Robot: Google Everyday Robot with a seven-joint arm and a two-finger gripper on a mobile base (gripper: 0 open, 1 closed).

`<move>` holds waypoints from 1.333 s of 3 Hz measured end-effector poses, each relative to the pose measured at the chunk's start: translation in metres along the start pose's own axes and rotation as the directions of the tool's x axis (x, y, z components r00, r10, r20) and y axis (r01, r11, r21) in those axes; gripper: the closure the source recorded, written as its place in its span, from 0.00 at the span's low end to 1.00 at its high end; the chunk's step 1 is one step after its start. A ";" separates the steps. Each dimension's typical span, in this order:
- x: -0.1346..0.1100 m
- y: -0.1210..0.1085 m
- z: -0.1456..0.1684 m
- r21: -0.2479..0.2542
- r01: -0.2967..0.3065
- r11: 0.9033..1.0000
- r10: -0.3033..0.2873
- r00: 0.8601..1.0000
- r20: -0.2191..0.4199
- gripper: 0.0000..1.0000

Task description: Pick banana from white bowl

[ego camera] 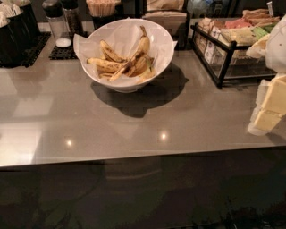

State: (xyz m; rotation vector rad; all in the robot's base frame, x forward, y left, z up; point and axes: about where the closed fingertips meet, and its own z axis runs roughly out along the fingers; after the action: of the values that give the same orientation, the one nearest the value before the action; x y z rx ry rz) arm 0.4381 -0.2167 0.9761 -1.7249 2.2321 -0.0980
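Note:
The white bowl (159,61) stands on the grey counter at the back centre, lined with crinkled white paper. Several small yellow, brown-speckled bananas lie in it. One banana (143,43) leans up against the far right side, another banana (103,65) lies flat at the left, and others are piled in the middle. My gripper (269,106), white with pale yellow parts, is at the right edge of the view. It is above the counter, well to the right of the bowl and apart from it, holding nothing that I can see.
A black wire rack (223,58) with packets stands at the back right, near the gripper. A shaker (57,24), dark containers (15,31) and a cup of stirrers (103,9) line the back. The counter's front edge (134,159) runs across the middle.

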 end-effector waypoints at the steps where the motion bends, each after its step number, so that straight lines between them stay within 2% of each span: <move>1: -0.003 -0.004 -0.001 0.003 0.001 1.000 -0.001 1.000 0.013 0.00; 2: -0.023 -0.021 0.012 -0.018 0.069 0.997 -0.067 0.995 0.077 0.00; 3: -0.069 -0.050 0.034 -0.053 0.208 0.977 -0.194 0.960 0.200 0.00; 4: -0.128 -0.071 0.053 -0.072 0.368 0.927 -0.329 0.891 0.314 0.00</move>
State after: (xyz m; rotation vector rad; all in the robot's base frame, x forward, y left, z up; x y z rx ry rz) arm 0.5481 -0.1066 0.9692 -2.0430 1.7305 0.2181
